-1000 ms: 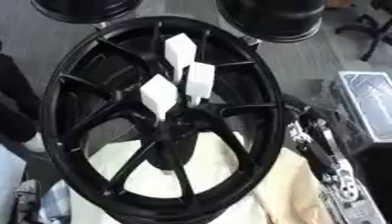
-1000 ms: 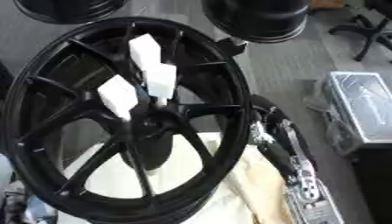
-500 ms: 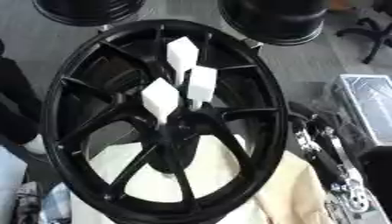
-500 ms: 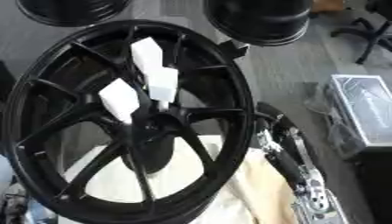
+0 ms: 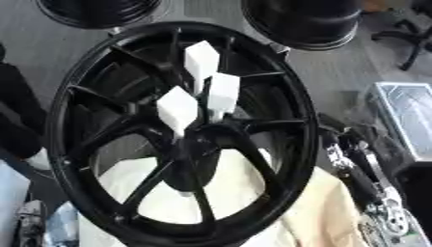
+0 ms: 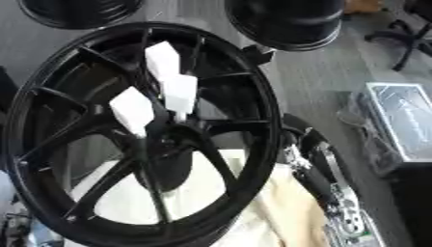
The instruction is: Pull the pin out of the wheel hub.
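1. Left eye view: a big black wheel stands tilted over a cream cloth. 3 white pins stick out of its middle hub.
2. The right hand sits just to the right of the rim, low down. The pins are up and to its left, well apart from it. I cannot tell how its fingers are set.
3. Right eye view: the hand shows beside the rim, holding nothing I can see. A grey box lies to its right.

Two black wheels far behind; cream cloth beneath; clear box right of the fingers.
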Tool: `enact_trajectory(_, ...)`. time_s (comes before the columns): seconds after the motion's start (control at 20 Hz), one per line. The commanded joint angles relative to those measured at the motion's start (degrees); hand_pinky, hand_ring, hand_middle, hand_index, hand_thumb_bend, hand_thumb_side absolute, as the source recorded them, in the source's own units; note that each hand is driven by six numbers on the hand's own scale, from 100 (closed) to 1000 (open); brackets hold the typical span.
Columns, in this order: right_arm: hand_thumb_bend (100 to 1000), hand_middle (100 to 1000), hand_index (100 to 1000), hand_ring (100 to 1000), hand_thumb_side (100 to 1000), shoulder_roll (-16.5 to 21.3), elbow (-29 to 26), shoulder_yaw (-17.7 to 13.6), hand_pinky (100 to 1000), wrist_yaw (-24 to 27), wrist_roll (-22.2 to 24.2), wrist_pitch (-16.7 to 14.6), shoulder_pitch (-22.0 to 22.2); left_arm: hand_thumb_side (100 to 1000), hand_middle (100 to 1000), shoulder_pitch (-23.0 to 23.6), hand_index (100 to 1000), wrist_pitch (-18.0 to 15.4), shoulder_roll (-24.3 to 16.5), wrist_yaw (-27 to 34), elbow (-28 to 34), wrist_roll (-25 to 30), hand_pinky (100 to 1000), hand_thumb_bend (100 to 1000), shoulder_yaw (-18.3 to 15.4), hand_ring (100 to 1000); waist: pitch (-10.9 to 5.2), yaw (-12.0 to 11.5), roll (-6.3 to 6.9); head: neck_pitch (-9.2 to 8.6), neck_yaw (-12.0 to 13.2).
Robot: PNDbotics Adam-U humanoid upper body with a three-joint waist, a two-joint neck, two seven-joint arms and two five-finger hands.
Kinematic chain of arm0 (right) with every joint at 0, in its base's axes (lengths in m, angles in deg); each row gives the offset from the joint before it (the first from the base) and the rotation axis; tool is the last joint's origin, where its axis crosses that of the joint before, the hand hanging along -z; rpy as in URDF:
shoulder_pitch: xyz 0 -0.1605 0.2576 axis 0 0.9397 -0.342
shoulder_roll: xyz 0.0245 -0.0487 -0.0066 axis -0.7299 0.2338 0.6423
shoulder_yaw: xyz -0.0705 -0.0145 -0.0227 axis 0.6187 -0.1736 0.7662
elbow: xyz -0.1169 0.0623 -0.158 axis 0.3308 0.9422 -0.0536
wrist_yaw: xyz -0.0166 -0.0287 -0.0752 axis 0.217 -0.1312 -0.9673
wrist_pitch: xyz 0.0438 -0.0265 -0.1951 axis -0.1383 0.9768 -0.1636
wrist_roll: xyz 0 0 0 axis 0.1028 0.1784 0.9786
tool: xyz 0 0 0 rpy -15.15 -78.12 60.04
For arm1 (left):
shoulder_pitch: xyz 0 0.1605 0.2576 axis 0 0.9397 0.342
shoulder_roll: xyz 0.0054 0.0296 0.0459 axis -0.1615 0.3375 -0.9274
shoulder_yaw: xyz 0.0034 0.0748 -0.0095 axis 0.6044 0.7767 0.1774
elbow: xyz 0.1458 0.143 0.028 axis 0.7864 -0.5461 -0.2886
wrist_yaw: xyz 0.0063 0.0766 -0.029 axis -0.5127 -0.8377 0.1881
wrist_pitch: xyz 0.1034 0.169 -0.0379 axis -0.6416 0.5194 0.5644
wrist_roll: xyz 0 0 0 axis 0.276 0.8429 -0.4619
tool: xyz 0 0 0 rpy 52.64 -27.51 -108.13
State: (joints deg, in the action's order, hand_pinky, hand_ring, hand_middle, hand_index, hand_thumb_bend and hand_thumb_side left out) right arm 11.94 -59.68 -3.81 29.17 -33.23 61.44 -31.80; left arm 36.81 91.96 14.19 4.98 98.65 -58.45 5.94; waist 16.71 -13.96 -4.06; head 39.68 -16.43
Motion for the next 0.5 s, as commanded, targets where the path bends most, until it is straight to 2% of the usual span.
enact_trajectory(0.05, 100, 907, 829, 853, 534, 0.9, -0.7, 0.0, 1000, 0.1, 0.2, 0.0, 0.1, 746, 856, -0.6, 893, -1.1, -2.4, 1.5, 0.7, 1.7, 800, 101, -0.4, 856, -0.72, 0.0, 0.38, -0.37, 0.1)
enact_trajectory(0.1, 100, 907, 828, 853, 535, 0.9, -0.7, 0.0, 1000, 0.1, 0.3, 0.1, 0.1, 832, 865, -0.6, 907, -1.4, -2.5, 1.6, 0.7, 2.0, 808, 196, -0.6, 868, -0.73, 0.0, 0.4, -0.36, 0.1)
enact_trajectory(0.2, 100, 907, 828, 853, 534, 1.0, -0.7, 0.0, 1000, 0.1, 0.3, 0.1, 0.0, 862, 861, -0.6, 909, -1.7, -2.5, 1.6, 0.7, 2.3, 807, 240, -0.8, 869, -0.74, 0.0, 0.42, -0.35, 0.1)
enact_trajectory(0.5, 100, 908, 829, 854, 532, 1.2, -0.7, 0.0, 1000, 0.4, 0.3, -0.2, 0.0, 848, 853, -0.6, 903, -2.9, -2.4, 1.8, 0.2, 2.5, 804, 223, -1.3, 867, -0.73, 0.0, 0.47, -0.23, 0.0)
